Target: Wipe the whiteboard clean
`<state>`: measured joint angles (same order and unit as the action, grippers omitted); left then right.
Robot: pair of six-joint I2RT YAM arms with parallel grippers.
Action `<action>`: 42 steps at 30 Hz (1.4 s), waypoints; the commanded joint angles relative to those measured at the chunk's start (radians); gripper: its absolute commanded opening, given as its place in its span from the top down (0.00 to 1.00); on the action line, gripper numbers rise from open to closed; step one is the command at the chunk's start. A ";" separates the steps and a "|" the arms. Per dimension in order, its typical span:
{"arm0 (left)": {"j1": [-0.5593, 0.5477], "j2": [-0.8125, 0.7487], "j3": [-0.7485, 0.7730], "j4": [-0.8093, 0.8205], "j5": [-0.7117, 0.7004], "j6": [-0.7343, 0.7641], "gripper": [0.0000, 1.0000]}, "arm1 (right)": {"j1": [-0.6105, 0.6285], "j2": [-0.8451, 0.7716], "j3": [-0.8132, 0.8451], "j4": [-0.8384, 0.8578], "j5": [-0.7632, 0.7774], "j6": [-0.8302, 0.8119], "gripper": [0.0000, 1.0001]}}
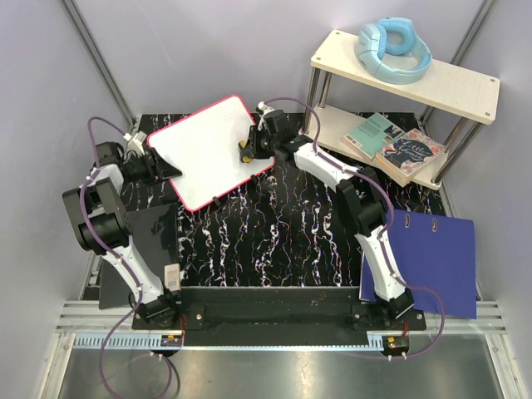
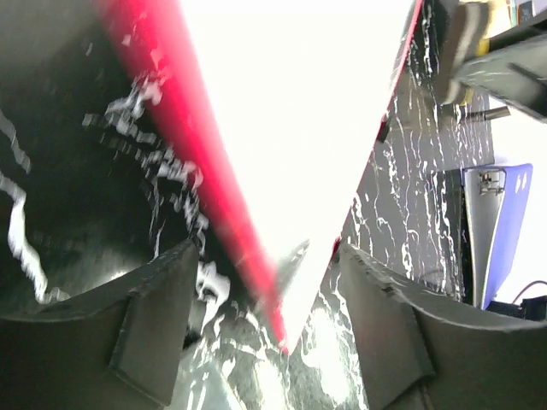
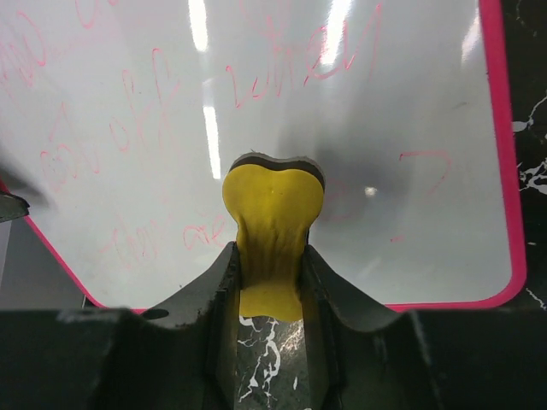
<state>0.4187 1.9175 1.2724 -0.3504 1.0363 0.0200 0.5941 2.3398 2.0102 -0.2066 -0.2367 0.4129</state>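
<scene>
The whiteboard [image 1: 208, 154] lies askew on the black marbled counter [image 1: 283, 237], with faint pink writing across its face. At its right edge, the right gripper [image 3: 272, 265] is clamped on a yellow eraser [image 3: 273, 201] set against the board. At its left corner, the left gripper [image 2: 269, 256] stands spread, the corner between its fingers.

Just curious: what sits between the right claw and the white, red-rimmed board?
A soft yellow eraser pad, pinched in the right gripper, facing the whiteboard; seen in the right wrist view.
</scene>
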 commanded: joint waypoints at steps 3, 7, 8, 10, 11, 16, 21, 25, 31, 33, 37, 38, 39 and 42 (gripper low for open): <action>-0.035 0.046 0.064 0.056 0.007 0.008 0.43 | -0.020 -0.025 0.018 0.046 0.109 -0.035 1.00; -0.049 0.072 0.068 0.047 -0.039 0.031 0.77 | -0.023 -0.027 0.005 0.070 0.163 -0.086 1.00; -0.049 0.077 0.071 0.045 -0.044 0.046 0.82 | -0.024 -0.008 0.018 0.075 0.148 -0.120 1.00; -0.049 0.081 0.082 0.022 -0.068 0.064 0.96 | -0.025 0.015 0.041 0.058 0.157 -0.144 1.00; -0.049 0.080 0.084 0.016 -0.079 0.072 0.99 | -0.025 0.032 0.051 0.056 0.161 -0.175 1.00; -0.054 0.071 0.085 0.007 -0.117 0.106 1.00 | -0.027 0.073 0.059 0.053 0.142 -0.201 1.00; -0.058 0.072 0.090 -0.007 -0.142 0.136 1.00 | -0.025 0.114 0.056 0.065 0.161 -0.192 1.00; -0.064 0.060 0.090 -0.027 -0.153 0.169 1.00 | -0.013 0.128 0.058 0.067 0.171 -0.227 1.00; -0.078 0.043 0.074 -0.041 -0.176 0.179 1.00 | 0.081 0.173 0.149 -0.003 0.168 -0.308 1.00; -0.078 0.046 0.071 -0.041 -0.177 0.176 1.00 | 0.131 0.216 0.195 -0.086 0.157 -0.328 1.00; -0.081 0.044 0.064 -0.036 -0.182 0.176 1.00 | 0.213 0.266 0.295 -0.195 0.139 -0.358 1.00; -0.081 0.043 0.059 -0.032 -0.182 0.173 1.00 | 0.223 0.268 0.292 -0.206 0.131 -0.359 1.00; -0.081 0.043 0.053 -0.032 -0.182 0.172 1.00 | 0.254 0.265 0.288 -0.208 0.125 -0.358 1.00; -0.081 0.049 0.048 -0.022 -0.179 0.166 1.00 | 0.294 0.263 0.266 -0.208 0.123 -0.365 1.00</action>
<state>0.3588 1.9678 1.3525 -0.3923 1.1881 0.0082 0.7570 2.5298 2.2982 -0.3321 -0.0250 0.0658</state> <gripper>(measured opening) 0.074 0.349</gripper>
